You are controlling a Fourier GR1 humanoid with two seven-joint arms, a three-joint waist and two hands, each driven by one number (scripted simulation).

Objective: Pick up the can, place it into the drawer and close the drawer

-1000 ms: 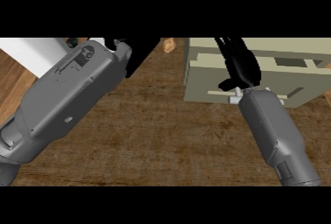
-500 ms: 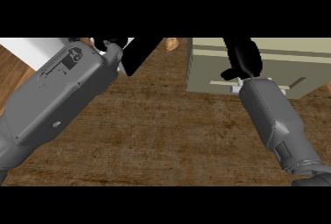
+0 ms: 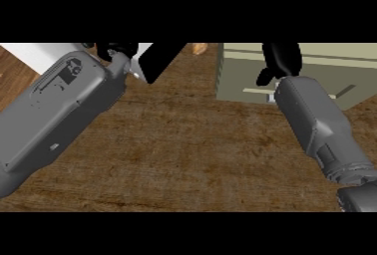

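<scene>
The beige drawer unit (image 3: 243, 74) stands at the back right of the wooden counter, with a pale handle bar (image 3: 254, 91) on the face towards me. My right hand (image 3: 281, 59) lies over the drawer's front, thumb hanging down on the left, and the picture's top edge cuts off its fingers. My left hand (image 3: 117, 50) shows only as a black stub at the top left, above its wide grey forearm. No can is visible in this view.
A white surface (image 3: 33, 54) lies at the back left, with a black slanted object (image 3: 158, 62) beside it. A small tan object (image 3: 199, 48) sits at the top edge. Brown counter (image 3: 191, 149) stretches between my forearms.
My right hand and forearm have moved away from me over the drawer. The drawer's front has shifted towards the back. My left forearm has moved to the left and slightly down.
</scene>
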